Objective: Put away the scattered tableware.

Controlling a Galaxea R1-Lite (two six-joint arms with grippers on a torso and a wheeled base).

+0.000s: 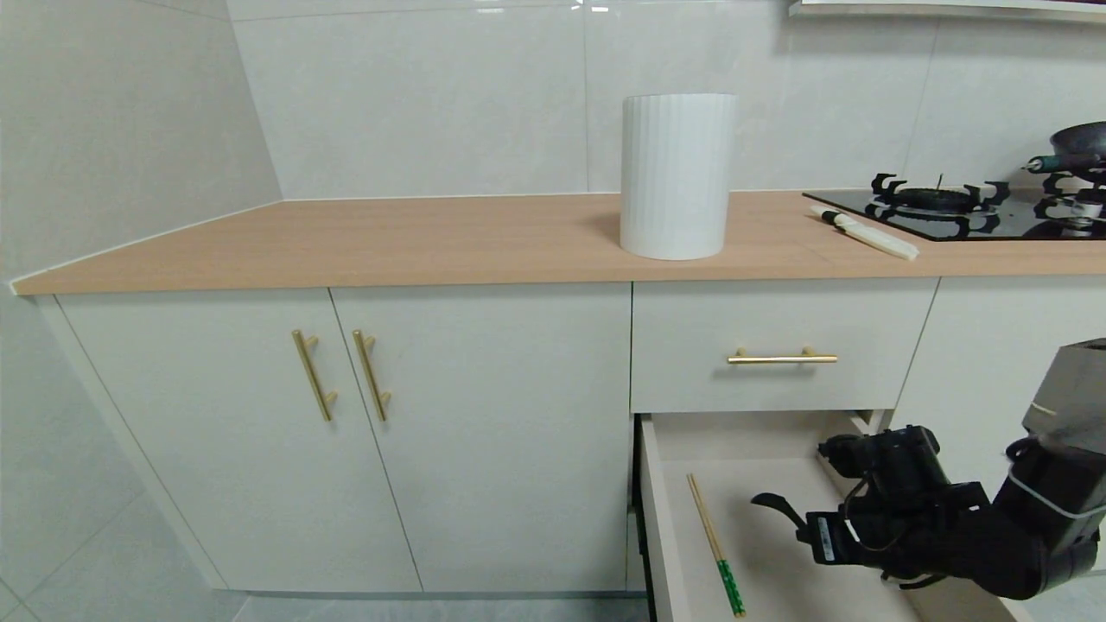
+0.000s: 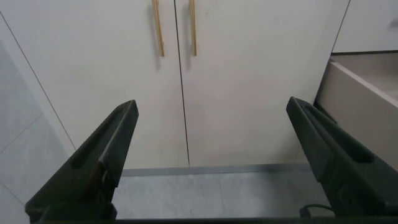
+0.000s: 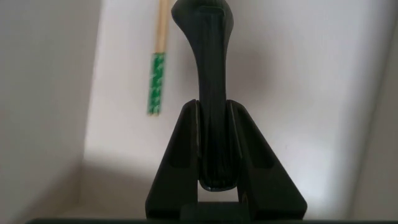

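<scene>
Low, right hand [image 1: 773, 503] pinched on a dark spoon over drawer [image 1: 658, 501], chopsticks [image 1: 710, 536] beside; left wrist view, left hand [image 2: 211, 107] wide, facing cabinet doors [image 2: 249, 68]

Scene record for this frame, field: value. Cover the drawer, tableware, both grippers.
lower drawer: pulled open
upper drawer: shut
in lower drawer: chopsticks with green ends, lying flat near its left wall
on countertop: pale utensil beside the stove; white ribbed canister
right gripper: closed on a dark spoon, over the lower drawer, apart from the chopsticks
left gripper: open, empty, facing the cabinet doors
left to do: dark spoon and pale utensil not yet put away
</scene>
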